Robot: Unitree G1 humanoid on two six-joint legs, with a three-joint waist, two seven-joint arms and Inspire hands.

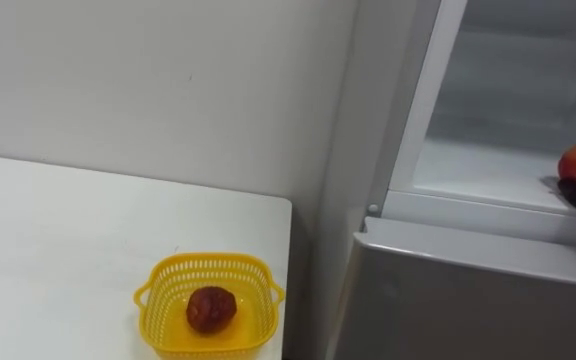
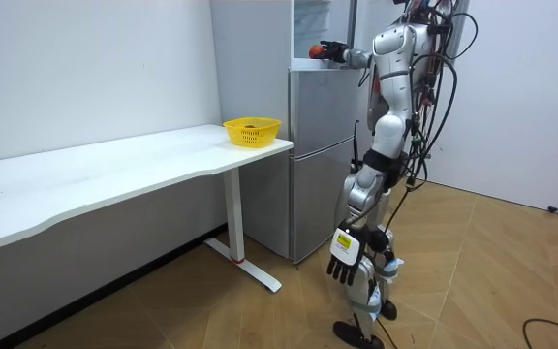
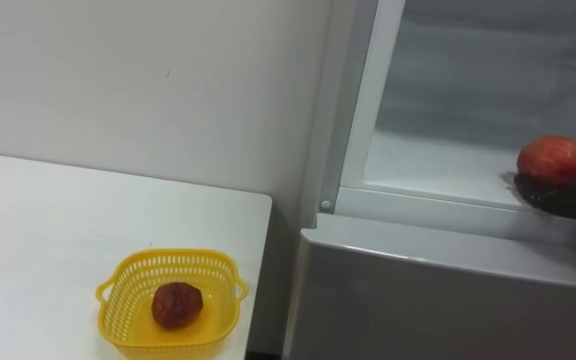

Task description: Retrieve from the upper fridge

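right eye view, round red-orange fruit on r. hand, fingers' grip unclear

Wide bare stretch of fridge shelf left of the red fruit, hemmed by the compartment's frame at the left and its lip in front. Below and leftward, clear tabletop except for the yellow basket at the corner beside the lower door.
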